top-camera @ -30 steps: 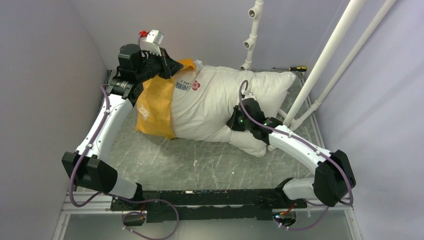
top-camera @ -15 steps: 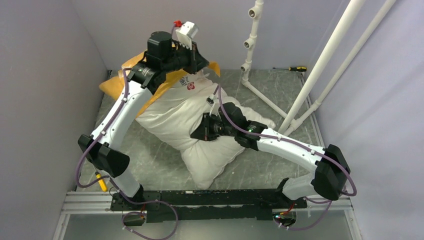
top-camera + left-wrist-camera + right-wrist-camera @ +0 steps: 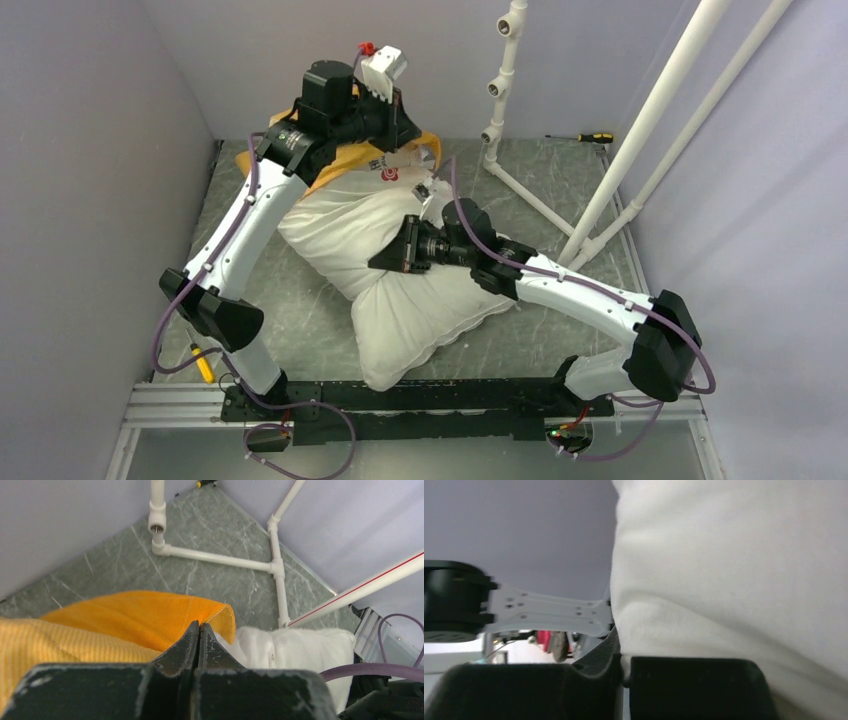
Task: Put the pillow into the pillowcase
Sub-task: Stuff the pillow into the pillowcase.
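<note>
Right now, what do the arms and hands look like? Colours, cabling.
The left arm and right arm: white curved links, bulky black joint housings, a purple cable along each. The left hand and right hand: black, tapered; left one's paint scuffed. A white box with red cap tops the left wrist.

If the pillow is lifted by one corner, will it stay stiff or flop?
Probably flop: the pillow creases and sags where the right tool pinches it. It looks plump, so likely light for its size. Its smooth fabric might slip.
</note>
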Controlling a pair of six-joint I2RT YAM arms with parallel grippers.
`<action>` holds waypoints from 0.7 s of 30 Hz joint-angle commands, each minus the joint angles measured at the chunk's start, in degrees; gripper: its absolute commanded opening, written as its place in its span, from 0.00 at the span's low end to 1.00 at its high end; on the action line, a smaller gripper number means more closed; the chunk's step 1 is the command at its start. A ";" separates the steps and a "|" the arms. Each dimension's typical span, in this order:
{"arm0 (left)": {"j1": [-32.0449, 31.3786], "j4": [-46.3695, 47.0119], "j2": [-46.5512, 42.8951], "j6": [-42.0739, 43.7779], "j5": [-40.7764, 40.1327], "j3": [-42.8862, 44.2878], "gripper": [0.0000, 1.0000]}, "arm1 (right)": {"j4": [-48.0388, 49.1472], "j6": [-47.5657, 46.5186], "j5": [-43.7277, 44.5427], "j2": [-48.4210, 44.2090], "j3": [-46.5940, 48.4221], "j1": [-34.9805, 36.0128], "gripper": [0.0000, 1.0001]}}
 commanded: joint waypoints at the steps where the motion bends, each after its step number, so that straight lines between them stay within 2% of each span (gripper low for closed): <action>1: -4.23 -8.10 -0.71 -3.04 8.31 10.71 0.00 | 23.17 4.82 -3.70 -3.25 12.88 -0.92 0.00; 5: -4.30 -11.15 0.97 -3.67 9.20 11.22 0.00 | 27.15 7.93 -5.98 -3.02 14.52 -0.88 0.00; 7: -4.28 -12.97 2.41 -3.38 9.83 10.03 0.00 | 28.56 8.57 -4.61 -3.91 12.00 -0.86 0.00; 12: -4.24 -14.33 3.42 -1.25 8.80 3.26 0.00 | 24.29 8.30 1.70 -6.41 3.88 -1.31 0.00; 13: -4.26 -14.30 3.34 -0.48 8.43 2.37 0.09 | 24.69 8.18 2.47 -6.52 1.90 -1.59 0.00; 14: -4.24 -14.58 3.33 0.47 7.39 2.38 0.35 | 25.40 8.28 3.55 -6.47 0.22 -2.04 0.00; 15: -4.24 -15.21 3.19 1.20 5.25 3.04 0.51 | 25.87 8.63 4.25 -6.22 -1.19 -2.78 0.00; 16: -4.24 -16.13 2.91 1.88 3.20 4.14 0.61 | 26.66 8.79 4.43 -5.74 -2.11 -3.52 0.00; 18: -4.11 -17.51 1.46 2.58 -3.69 6.58 0.94 | 27.41 9.09 3.99 -3.96 -2.81 -5.31 0.00; 19: -3.88 -17.83 0.11 2.59 -6.96 7.24 0.99 | 27.74 9.61 3.14 -2.76 -2.53 -6.41 0.00; 21: -2.59 -18.50 -3.31 2.44 -11.23 7.20 0.99 | 28.48 10.39 0.47 -0.30 -0.66 -8.34 0.00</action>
